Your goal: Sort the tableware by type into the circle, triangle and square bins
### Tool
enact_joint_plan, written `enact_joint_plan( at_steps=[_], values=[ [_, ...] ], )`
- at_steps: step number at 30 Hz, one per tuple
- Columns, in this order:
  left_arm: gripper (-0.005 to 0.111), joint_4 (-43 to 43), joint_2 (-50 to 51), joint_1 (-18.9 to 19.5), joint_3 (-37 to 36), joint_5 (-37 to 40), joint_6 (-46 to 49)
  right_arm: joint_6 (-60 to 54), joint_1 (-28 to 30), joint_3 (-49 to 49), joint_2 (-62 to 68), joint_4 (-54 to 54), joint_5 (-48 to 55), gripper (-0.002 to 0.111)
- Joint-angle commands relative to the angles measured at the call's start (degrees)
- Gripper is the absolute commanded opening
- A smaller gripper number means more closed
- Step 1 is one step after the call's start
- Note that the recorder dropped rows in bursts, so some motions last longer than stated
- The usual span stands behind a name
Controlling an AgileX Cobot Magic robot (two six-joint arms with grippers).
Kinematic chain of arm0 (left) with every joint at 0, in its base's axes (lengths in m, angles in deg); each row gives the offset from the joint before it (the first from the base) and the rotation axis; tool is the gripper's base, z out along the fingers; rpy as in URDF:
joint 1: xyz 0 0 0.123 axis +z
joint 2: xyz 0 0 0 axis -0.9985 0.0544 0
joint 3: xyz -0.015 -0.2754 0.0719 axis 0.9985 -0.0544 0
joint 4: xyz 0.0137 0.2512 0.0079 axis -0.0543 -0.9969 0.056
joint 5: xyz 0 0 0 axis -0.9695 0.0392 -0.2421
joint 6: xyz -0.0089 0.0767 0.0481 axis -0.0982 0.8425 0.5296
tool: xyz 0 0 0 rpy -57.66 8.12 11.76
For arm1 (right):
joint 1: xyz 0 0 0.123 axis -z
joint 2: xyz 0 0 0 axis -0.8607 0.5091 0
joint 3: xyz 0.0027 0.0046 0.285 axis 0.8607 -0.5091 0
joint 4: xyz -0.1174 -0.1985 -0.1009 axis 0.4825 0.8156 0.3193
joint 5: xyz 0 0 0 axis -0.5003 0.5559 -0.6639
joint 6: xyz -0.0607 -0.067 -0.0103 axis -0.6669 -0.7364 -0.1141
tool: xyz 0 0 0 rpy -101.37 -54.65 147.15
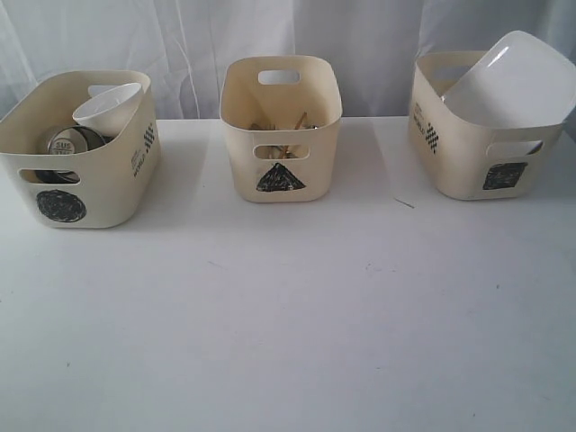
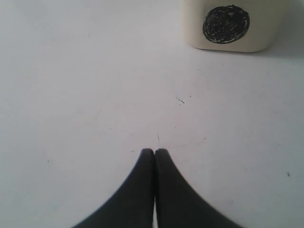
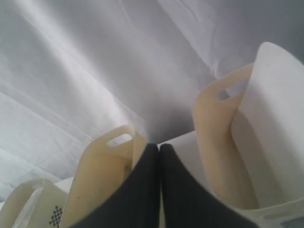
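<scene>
Three cream tubs stand in a row at the back of the table. The circle bin (image 1: 99, 180) on the left holds the small white bowl (image 1: 108, 108) and steel mugs (image 1: 65, 144). In the triangle bin (image 1: 281, 126) at the middle, wooden chopsticks (image 1: 292, 123) and cutlery show dimly. The large white square plate (image 1: 508, 81) leans in the square bin (image 1: 468, 153) on the right. Neither arm shows in the exterior view. My left gripper (image 2: 155, 152) is shut and empty over bare table, short of the circle bin (image 2: 232, 23). My right gripper (image 3: 159, 147) is shut and empty, between the triangle bin (image 3: 102, 175) and the square bin (image 3: 216, 142) with its plate (image 3: 273, 123).
A white table (image 1: 288, 306) spreads in front of the bins, and a white curtain (image 1: 180, 36) hangs behind them. A thin dark mark (image 1: 403, 202) lies on the table near the square bin.
</scene>
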Motion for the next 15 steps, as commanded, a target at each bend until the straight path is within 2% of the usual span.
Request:
enact_joint_plan(
  at_steps=[1, 4, 8, 10, 15],
  values=[
    [0.0, 0.12, -0.24, -0.4, -0.22, -0.12, -0.18, -9.96, -6.56, -11.42, -16.81, 1.32, -4.32, 0.0],
    [0.0, 0.12, -0.24, -0.4, -0.22, -0.12, -0.18, -14.82, -9.67, -18.45, -27.37, 1.32, -5.13, 0.0],
    [0.0, 0.12, -0.24, -0.4, -0.22, -0.12, -0.18, -15.43, -10.13, -24.98, -38.77, 1.84, -6.05, 0.0],
    [0.0, 0.12, -0.24, -0.4, -0.22, -0.12, -0.18, -13.79, -10.13, -27.19, -43.29, 1.96, -5.99, 0.0],
    [0.0, 0.12, -0.24, -0.4, -0.22, -0.12, -0.18, -13.04, -12.11, -29.84, -51.7, 4.83, -13.97, 0.0]
  ],
)
